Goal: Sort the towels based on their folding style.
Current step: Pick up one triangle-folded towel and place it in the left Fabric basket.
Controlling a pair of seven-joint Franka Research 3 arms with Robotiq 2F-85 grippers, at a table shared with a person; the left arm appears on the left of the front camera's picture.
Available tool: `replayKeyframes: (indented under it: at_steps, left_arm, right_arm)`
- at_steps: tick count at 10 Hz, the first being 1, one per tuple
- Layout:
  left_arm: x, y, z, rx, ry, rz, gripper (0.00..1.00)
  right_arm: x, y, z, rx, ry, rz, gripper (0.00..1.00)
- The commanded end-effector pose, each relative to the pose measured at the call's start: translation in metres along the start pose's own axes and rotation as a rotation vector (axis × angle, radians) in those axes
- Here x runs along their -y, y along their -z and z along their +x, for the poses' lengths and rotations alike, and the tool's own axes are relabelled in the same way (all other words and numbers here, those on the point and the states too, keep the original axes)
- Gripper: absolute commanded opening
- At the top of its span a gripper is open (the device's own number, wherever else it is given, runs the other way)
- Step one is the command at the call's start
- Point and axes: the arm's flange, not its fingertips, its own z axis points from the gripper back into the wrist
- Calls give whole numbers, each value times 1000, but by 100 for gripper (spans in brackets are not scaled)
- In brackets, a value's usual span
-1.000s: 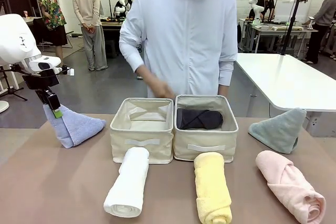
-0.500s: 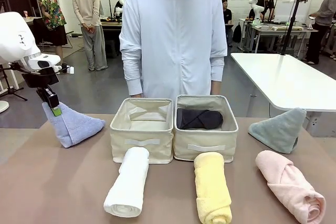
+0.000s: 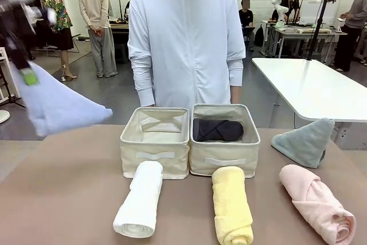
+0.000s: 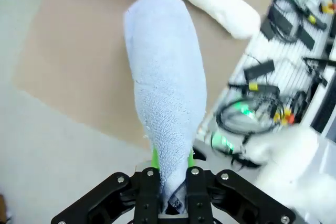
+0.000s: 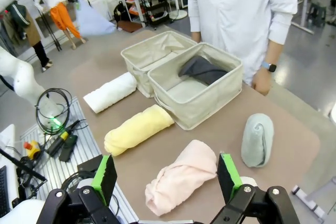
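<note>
My left gripper (image 3: 24,74) is shut on the tip of the light blue triangle-folded towel (image 3: 57,108) and holds it in the air above the table's left edge; the towel (image 4: 165,98) hangs down from the pinch (image 4: 171,179). The dark grey roll (image 3: 218,129) lies in the right bin (image 3: 225,164). The left bin (image 3: 155,156) holds no towel. In front of the bins lie the white roll (image 3: 139,200), yellow roll (image 3: 232,206) and pink roll (image 3: 316,203). The teal-green triangle (image 3: 304,142) stands at the right. My right gripper (image 5: 167,179) hovers open, high above the pink roll (image 5: 181,174).
A person in a white jacket (image 3: 186,38) stands behind the bins, hands down at the far table edge. Cables and electronics (image 5: 58,129) lie beside the table on my side. A white table (image 3: 315,87) stands at the back right.
My left gripper has lifted the light blue towel off the table, up and to the left. The person drew the reaching arm back and stood upright.
</note>
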Motion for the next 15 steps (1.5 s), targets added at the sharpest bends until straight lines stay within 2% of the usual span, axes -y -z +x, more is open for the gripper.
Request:
replayKeyframes:
  at_steps: [1,2,3,4,5,7,8,9,11,12,13,14,15]
  left_arm:
    - [7,-30,6,-101,86,119,0]
    - [18,-36,5,-90,105,132,0]
    - [21,-37,1,-36,137,115,0]
    - [19,-36,-6,111,136,40,0]
    - [38,-49,2,-79,92,111,0]
    - [38,-49,2,-79,92,111,0]
    - [28,-44,2,-32,99,92,15]
    - [40,-35,28,-78,201,149,15]
    - [49,-14,83,-158,346,122,15]
    - [51,-11,76,-292,343,137,15]
    - [55,-18,31,-414,296,163,15]
    - [61,-30,-36,-396,265,157,15]
    - [69,-38,-87,-356,253,147,15]
  right_arm:
    - [1,0,2,26,-13,10,100]
    - [1,0,2,26,-13,10,100]
    - [1,0,2,26,-13,10,100]
    - [1,0,2,26,-13,10,100]
    - [1,0,2,26,-13,10,100]
    - [1,0,2,26,-13,10,100]
    - [1,0,2,26,-13,10,100]
    - [1,0,2,26,-13,10,100]
    - [1,0,2,26,-13,10,100]
    - [1,0,2,26,-13,10,100]
    - [1,0,2,26,-13,10,100]
    - [1,0,2,26,-13,10,100]
    - [1,0,2,26,-13,10,100]
